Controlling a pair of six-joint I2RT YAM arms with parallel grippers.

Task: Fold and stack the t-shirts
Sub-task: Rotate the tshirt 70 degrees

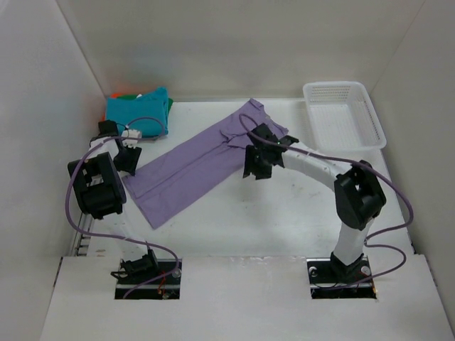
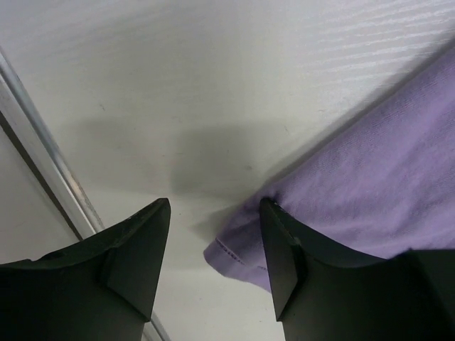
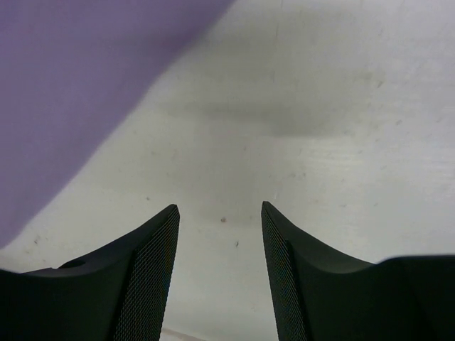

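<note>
A pale lavender t-shirt (image 1: 192, 167) lies as a long folded strip, running diagonally across the table. My left gripper (image 1: 130, 165) hovers at its near-left corner and is open. In the left wrist view that hemmed corner of the lavender t-shirt (image 2: 370, 170) lies loose between the fingers of the left gripper (image 2: 215, 213). My right gripper (image 1: 255, 170) is open at the strip's right edge. In the right wrist view the right gripper (image 3: 219, 209) is over bare table, with the lavender t-shirt (image 3: 71, 92) at upper left. A teal t-shirt (image 1: 136, 109) tops a pile at the back left, with green (image 1: 170, 105) and orange (image 1: 117, 95) edges showing.
A white mesh basket (image 1: 345, 114) stands at the back right. White walls close in the table on the left, back and right. A metal rail (image 2: 43, 156) runs along the table's left edge, close to the left gripper.
</note>
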